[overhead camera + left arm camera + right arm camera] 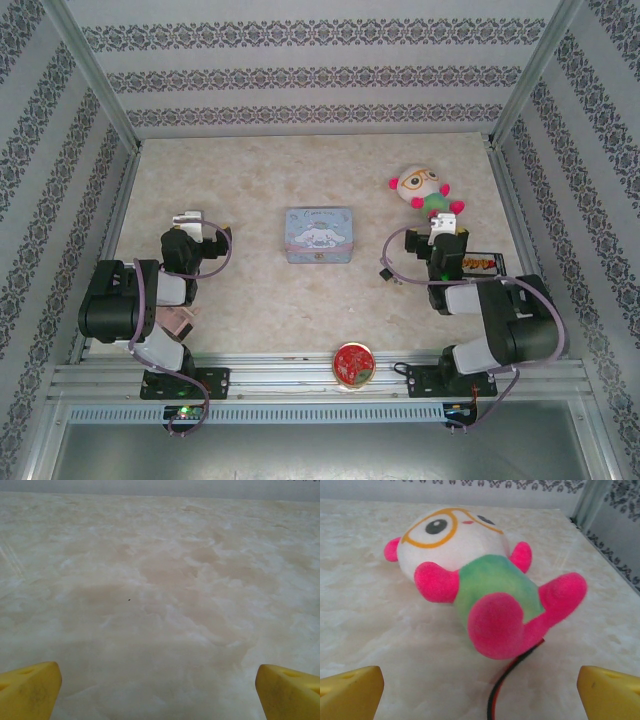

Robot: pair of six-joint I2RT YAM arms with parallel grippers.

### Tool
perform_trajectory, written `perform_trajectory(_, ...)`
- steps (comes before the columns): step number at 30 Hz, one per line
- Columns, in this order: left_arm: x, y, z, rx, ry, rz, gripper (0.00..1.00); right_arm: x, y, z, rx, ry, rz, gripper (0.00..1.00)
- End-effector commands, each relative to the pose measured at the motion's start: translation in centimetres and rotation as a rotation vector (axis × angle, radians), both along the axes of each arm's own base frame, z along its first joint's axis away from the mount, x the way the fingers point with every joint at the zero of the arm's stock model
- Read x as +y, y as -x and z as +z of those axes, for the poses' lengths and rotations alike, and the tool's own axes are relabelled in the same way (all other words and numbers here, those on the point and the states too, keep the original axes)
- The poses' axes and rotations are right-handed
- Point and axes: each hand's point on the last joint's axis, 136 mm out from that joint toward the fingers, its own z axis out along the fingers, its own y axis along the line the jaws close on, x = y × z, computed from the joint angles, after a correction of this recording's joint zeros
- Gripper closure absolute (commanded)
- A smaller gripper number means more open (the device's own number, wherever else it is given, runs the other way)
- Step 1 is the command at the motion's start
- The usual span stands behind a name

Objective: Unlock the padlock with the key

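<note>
Padlock [384, 272], small and dark, lies on the desk [270, 300] just left of my right arm, beyond the red tin [353, 363] and right of the blue tin [319, 235]. My left hand [160, 690] gapes wide and empty over bare desk, and my right hand [480, 690] is likewise before the toy [470, 580].

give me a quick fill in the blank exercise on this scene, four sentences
1. The plush toy lying in front of the right gripper wears orange ___ on its face.
2. The plush toy's belly is coloured ___.
3. The round tin by the near edge of the table is mostly ___.
4. The left gripper and the right gripper both stand ___, holding nothing.

Missing words: glasses; green; red; open
</note>
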Motion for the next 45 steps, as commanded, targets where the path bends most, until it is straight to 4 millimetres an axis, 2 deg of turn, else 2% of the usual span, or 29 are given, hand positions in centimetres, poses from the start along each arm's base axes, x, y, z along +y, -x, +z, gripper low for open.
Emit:
perform_trajectory(1, -0.7, -0.7, 1.5, -0.054, 0.000, -0.040, 0.01, 0.0, -1.6, 2.1, -0.105, -0.023, 0.025, 0.02)
perform_trajectory(4, -0.9, -0.7, 1.5, -0.050, 0.000, -0.052, 0.01, -0.4, -1.8, 2.0, -0.090, -0.053, 0.025, 0.02)
perform_trajectory(6, -0.9, -0.8, 1.5, -0.051, -0.001, -0.053, 0.01, -1.8, -2.0, 1.8, -0.079, -0.088, -0.040, 0.02)
perform_trajectory(7, -0.9, -0.7, 1.5, -0.050, 0.000, -0.053, 0.01, -1.9, -2.0, 1.9, -0.079, -0.085, -0.040, 0.02)
perform_trajectory(11, -0.9, -0.8, 1.5, -0.050, -0.001, -0.055, 0.01, -1.8, -2.1, 1.8, -0.075, -0.075, -0.041, 0.02)
perform_trajectory(14, -1.0, -0.8, 1.5, -0.050, -0.001, -0.056, 0.01, 0.9, -3.0, 2.0, -0.051, -0.080, 0.125, 0.02)
perform_trajectory(45, -1.0, -0.8, 1.5, -0.050, -0.001, -0.058, 0.01, 0.8, -3.0, 2.0, -0.052, -0.088, 0.128, 0.02)
